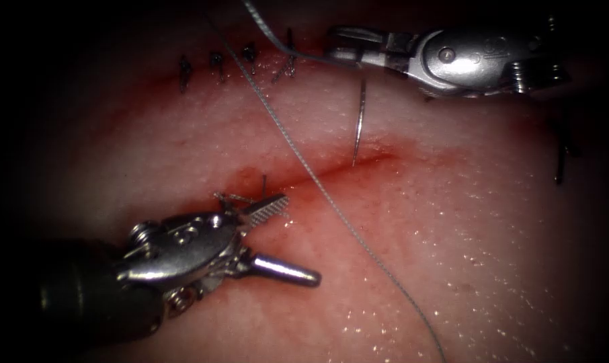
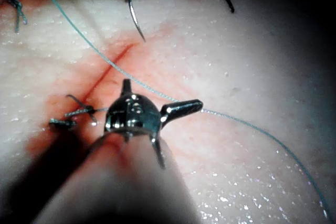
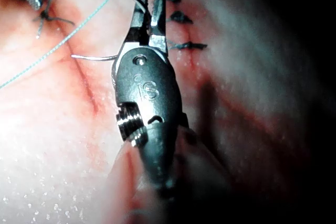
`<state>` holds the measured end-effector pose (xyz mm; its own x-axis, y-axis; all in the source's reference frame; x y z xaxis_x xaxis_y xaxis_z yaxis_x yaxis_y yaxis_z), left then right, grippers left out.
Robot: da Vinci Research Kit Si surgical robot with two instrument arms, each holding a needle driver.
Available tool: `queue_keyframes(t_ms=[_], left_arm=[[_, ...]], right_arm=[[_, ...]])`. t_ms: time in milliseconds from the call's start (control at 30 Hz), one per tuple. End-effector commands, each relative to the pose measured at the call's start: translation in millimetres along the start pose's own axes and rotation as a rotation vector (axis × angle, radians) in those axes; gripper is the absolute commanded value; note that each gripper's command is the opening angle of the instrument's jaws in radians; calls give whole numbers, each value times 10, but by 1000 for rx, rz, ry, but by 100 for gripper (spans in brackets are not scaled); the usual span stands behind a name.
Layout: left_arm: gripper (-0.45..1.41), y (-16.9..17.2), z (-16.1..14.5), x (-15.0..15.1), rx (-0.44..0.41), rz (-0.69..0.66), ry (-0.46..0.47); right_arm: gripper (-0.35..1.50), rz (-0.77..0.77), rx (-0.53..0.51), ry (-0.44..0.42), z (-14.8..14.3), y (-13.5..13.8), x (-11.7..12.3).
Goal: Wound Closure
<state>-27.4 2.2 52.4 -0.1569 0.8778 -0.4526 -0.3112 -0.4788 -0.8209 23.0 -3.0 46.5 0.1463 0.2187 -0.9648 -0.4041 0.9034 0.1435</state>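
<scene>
My right tool comes in above the cut, jaws shut on the curved needle near its back end. The needle hangs down with its tip at the upper edge of the cut's right part; most of its curve shows free of the tissue. In the right wrist view the right tool grips the needle. My left tool lies below the cut's left end, jaws wide open, holding nothing. The thread crosses the cut diagonally. The left wrist view shows the left tool, needle and thread.
Several dark finished stitches line the upper left. A knot with short cut ends sits at the cut's left end, beside the left tool's upper jaw. Another dark stitch stands at the far right. Red fluid stains the tissue around the cut.
</scene>
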Motion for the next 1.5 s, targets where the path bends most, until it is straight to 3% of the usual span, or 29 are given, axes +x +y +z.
queue_keyframes(t_ms=[33, 300, 533, 800, 1000, 1267, 1367, 1433, 1467, 1500], left_arm=[[99, -2, 11, -7, 2, -4, 1], [93, -12, 33, -27, 11, -11, -21], [86, -12, 30, -16, 47, -40, -16], [99, -34, 38, -19, 108, -142, 13], [104, -43, 70, -39, -26, -169, 13], [101, -37, 99, -55, -125, -176, -21], [93, -27, 102, -59, -176, -169, -35], [81, -18, 105, -59, -204, -164, -37], [62, -11, 108, -57, -228, -161, -40], [62, -11, 108, -57, -228, -161, -40]], right_arm=[[-35, 10, -5, 11, 1, 3, 3], [-35, -10, 27, 52, 5, 1, -3], [-35, 45, 132, 106, 16, -12, -2], [-35, 65, 163, 123, 13, -14, 11], [-35, 80, 164, 124, 12, -12, 18], [-35, 73, 154, 126, 8, -7, 19], [-35, 75, 148, 127, 6, -5, 19], [-35, 75, 147, 125, 5, -4, 19], [-35, 68, 144, 124, 5, -4, 18], [-35, 68, 144, 124, 5, -4, 18]])
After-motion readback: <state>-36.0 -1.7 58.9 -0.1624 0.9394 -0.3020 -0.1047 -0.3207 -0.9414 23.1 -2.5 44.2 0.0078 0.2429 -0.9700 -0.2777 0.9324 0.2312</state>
